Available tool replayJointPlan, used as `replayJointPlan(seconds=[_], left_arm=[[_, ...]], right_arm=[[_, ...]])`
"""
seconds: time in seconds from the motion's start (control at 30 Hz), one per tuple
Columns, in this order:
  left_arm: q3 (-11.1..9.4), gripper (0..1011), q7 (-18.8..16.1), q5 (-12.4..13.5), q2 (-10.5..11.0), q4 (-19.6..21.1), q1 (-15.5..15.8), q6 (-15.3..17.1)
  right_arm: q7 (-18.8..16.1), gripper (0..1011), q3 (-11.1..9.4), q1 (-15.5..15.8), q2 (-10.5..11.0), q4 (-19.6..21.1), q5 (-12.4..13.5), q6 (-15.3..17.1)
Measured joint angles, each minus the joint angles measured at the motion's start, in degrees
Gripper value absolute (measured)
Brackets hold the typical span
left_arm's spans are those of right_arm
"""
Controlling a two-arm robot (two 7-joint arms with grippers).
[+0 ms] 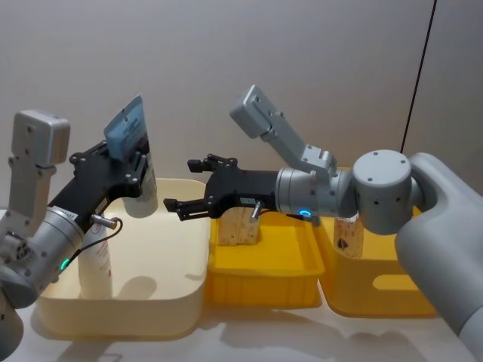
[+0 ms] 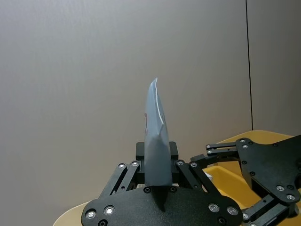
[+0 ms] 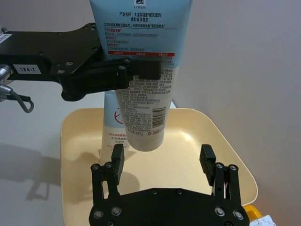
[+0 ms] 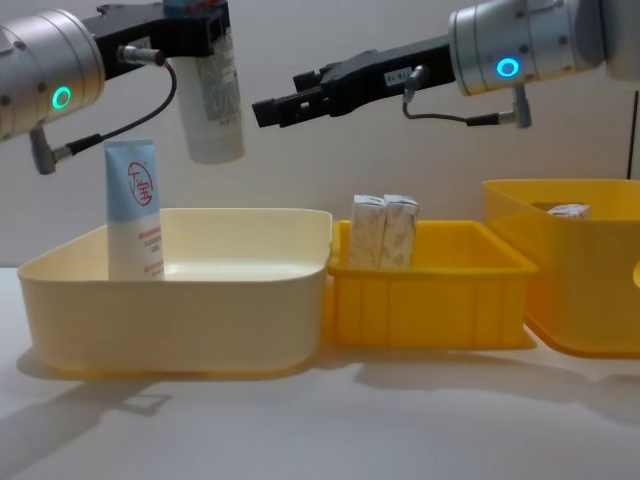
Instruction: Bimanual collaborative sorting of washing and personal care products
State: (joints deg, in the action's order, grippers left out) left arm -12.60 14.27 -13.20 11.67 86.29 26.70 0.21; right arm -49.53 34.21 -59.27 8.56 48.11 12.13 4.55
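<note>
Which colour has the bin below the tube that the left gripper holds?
Cream. The bin under the held tube shows best in the chest view.

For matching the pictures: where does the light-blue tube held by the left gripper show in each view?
Head view: held tube upper left, cap down, clamped in the left gripper; the right gripper, jaws open, faces it.
Left wrist view: tube at centre, edge-on, rising between the jaws.
Right wrist view: tube at top centre, printed back facing the camera.
Chest view: tube upper left, cap hanging down.
Shared landmark: the cream bin beneath it.
</note>
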Motion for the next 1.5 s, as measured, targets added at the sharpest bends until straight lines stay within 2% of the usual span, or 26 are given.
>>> replayJointPlan(seconds=[0.77,1.23,1.5], left_arm=[[-0.8,264,0.8,-1.0,-0.4,-1.1,0.7,-1.1],[-1.1,266,1.0,-1.5,-0.4,-1.2,0.5,-1.3],[-1.1,264,1.1,-1.8,-0.2,-1.0,0.2,-1.4]], right_arm=[[0.8,1001,1.0,-3.6,-3.3,-5.8,1.3,1.3],[-0.8,1001,1.8,-4.3,-3.8,-6.2,2.5,4.1],[-0.5,1001,2.2,-4.3,-3.9,-5.7,2.7,4.7]])
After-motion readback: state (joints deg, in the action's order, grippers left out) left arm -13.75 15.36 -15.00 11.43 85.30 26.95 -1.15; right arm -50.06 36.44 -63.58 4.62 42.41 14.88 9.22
